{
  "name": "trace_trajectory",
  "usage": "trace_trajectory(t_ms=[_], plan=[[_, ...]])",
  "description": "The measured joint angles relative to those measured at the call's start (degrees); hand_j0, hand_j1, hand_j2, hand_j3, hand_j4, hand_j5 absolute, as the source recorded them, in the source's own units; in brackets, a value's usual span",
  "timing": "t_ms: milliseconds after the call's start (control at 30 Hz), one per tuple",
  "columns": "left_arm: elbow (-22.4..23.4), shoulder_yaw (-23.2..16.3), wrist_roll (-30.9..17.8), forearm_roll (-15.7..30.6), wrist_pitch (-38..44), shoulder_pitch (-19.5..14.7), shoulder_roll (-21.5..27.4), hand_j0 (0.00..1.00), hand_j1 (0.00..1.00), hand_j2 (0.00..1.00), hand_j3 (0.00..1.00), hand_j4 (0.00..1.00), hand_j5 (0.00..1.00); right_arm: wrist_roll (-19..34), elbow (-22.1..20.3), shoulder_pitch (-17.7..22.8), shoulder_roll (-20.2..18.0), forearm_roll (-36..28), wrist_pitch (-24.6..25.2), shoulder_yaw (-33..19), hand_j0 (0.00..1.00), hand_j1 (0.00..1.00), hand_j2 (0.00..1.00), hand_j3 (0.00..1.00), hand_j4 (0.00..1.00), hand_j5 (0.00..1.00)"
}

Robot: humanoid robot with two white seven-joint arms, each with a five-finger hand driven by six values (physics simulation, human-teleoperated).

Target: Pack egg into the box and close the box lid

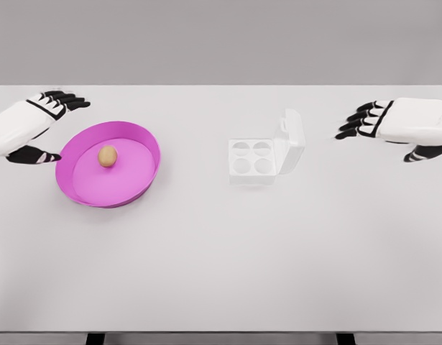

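At the far left the left hand (30, 122) comes in over the edge of the white table (221, 251), its arm cut off by the picture's border. Its dark fingers (66, 99) are spread and relaxed, apart from one another, and they grip nothing; the thumb points toward the rim of the dish beside it, close to that rim, though contact cannot be made out.

Just right of that hand lies a shallow round magenta dish (138, 140) with a low raised wall. Inside it, a little above and left of its middle, sits the single brown egg (108, 155), resting on the dish floor and clear of the wall. Nothing else is in the dish.

Well apart to the right, near the middle of the table, stands the small white egg box (252, 162). Its tray shows four round cups in a two-by-two block, and all four are vacant. The lid (291, 140) is hinged along the tray's right side and stands up, tilted away to the right, so the box is open. White on white, the box's edges are faint and the hinge line is hard to read.

At the far right the right hand (397, 126) hovers near the table's edge, fingers stretched toward the box, parted and holding nothing; its wrist runs out of the picture
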Motion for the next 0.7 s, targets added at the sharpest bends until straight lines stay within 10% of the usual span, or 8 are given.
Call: trace_trajectory(t_ms=[400,700], plan=[[2.11,-3.92,-16.60,0.88,0.02,-14.06,-1.19,1.00,1.00,1.00,1.00,1.00,1.00,0.01,0.17,0.96,-14.63,-2.19,-0.01,-0.87,1.00,1.00,1.00,1.00,1.00,1.00],[9.19,-16.85,-17.14,-0.04,-0.05,-21.71,-3.02,0.98,0.98,0.98,0.98,0.98,0.98,0.02,5.34,12.13,3.50,-2.36,-0.03,-14.79,1.00,1.00,1.00,1.00,1.00,1.00]])
